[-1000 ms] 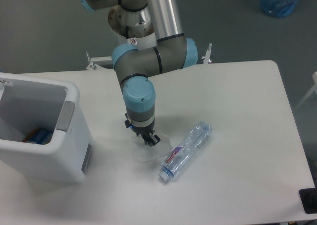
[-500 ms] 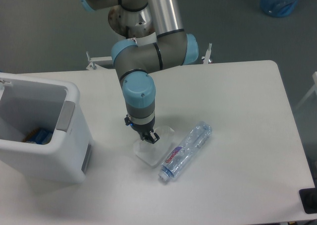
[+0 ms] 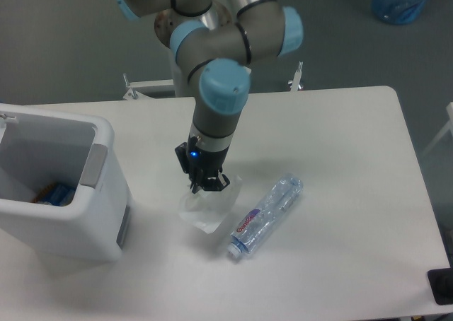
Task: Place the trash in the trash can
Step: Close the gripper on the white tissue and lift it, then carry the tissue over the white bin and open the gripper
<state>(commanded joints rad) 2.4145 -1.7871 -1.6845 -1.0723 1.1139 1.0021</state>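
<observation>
My black two-finger gripper (image 3: 207,187) points straight down, its fingers drawn narrow and pinched on the upper edge of the thin, translucent white crumpled plastic piece (image 3: 207,209). That piece hangs from the fingertips as a roughly square, wrinkled sheet; I cannot tell whether its lower edge touches the tabletop or hangs just above it. It sits near the middle of the matte white tabletop (image 3: 340,144), slightly toward the front edge. A small blue light shows on my wrist above the gripper. My arm (image 3: 225,88) has smooth grey tubular links with glossy light-blue joint caps.

Just to the side of the plastic piece, apart from it, the clear crinkled plastic water bottle with a red-and-blue label (image 3: 265,216) lies on its side on the tabletop, set diagonally, cap end toward the front edge.

The large boxy white plastic trash can with rounded corners, a thick rim and a grey side panel (image 3: 92,215) stands upright at the tabletop's left edge, well apart from my gripper. Its mouth is open; blue and orange items (image 3: 55,192) lie at the bottom.
</observation>
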